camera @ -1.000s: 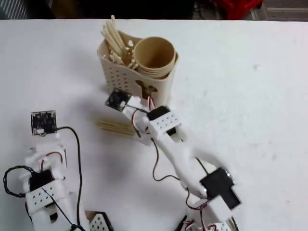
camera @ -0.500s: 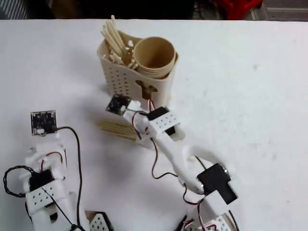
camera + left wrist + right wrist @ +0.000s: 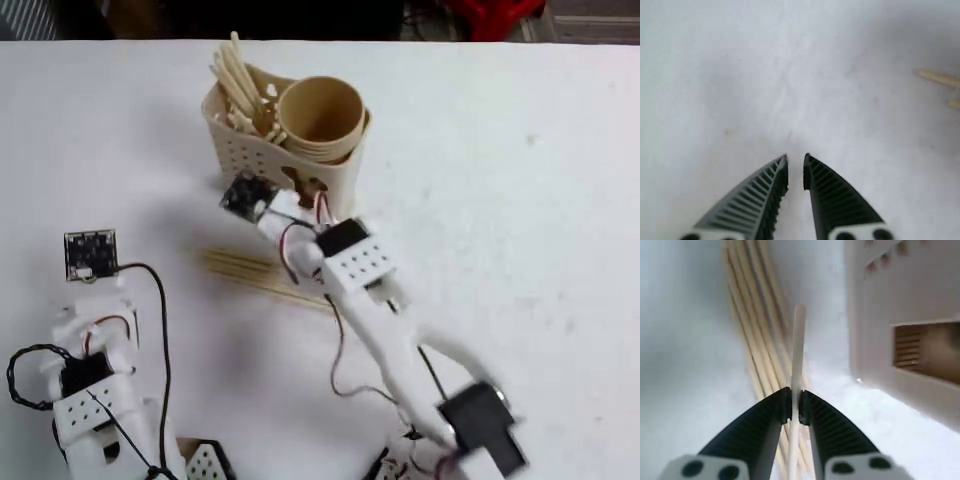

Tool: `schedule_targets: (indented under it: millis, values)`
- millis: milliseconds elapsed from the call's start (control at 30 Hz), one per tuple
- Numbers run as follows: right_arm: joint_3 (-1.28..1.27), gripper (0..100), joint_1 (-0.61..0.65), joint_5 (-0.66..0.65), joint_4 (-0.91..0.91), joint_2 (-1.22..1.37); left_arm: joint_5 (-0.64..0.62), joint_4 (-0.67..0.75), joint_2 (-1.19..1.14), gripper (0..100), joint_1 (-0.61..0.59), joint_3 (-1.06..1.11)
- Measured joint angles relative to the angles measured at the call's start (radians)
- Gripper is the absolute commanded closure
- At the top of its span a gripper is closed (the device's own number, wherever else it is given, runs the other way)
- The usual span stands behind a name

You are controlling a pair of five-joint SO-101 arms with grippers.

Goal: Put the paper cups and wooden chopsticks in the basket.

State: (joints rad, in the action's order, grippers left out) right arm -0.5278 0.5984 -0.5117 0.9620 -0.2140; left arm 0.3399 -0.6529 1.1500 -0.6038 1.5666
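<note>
A cream perforated basket (image 3: 262, 160) stands at the back middle of the table, holding several wooden chopsticks (image 3: 236, 80) and stacked paper cups (image 3: 322, 112). A bundle of chopsticks (image 3: 255, 272) lies on the table just in front of it. My right arm (image 3: 352, 262) hangs over that bundle, close to the basket's front. My right gripper (image 3: 795, 401) is shut on a single chopstick (image 3: 798, 340), held above the bundle (image 3: 752, 325) beside the basket wall (image 3: 900, 295). My left gripper (image 3: 795, 161) is slightly open and empty over bare table, with two chopstick tips (image 3: 939, 79) off to one side.
The left arm (image 3: 88, 385) rests at the near left corner, its camera board (image 3: 90, 253) and black cable (image 3: 160, 330) beside it. The table's far edge runs just behind the basket. White tabletop stretches to the right of the basket.
My right arm has swung its wrist nearer the basket front and lifted, uncovering more of the bundle on the table. The left arm has not moved.
</note>
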Motion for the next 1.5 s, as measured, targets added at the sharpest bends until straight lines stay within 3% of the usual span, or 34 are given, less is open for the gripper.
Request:
schedule_targets:
  millis: [167, 367, 667, 767, 1000, 1333, 1500]
  values:
    - [0.011, 98.1, 0.044, 0.084, 0.000, -0.219, 0.000, 0.000, 0.000, 92, 0.000, 0.000]
    - [0.203, 98.1, 0.147, 0.221, -0.083, -0.359, 0.000, 0.000, 0.000, 92, 0.000, 0.000]
    - [0.428, 98.1, 0.075, 0.239, -0.586, -0.150, 0.000, 0.000, 0.000, 92, 0.000, 0.000]
    - [0.529, 98.1, 0.048, 0.239, -0.667, -0.061, 0.000, 0.000, 0.000, 92, 0.000, 0.000]
    - [0.770, 98.1, 0.044, 0.239, -0.694, 0.037, 0.000, 0.000, 0.000, 92, 0.000, 0.000]
    - [0.760, 97.4, 0.005, 0.239, -0.632, 0.180, 0.000, 0.000, 0.000, 92, 0.000, 0.000]
    - [0.755, 84.4, -0.026, 0.239, -0.526, 0.199, 0.000, 0.000, 0.000, 92, 0.000, 0.000]
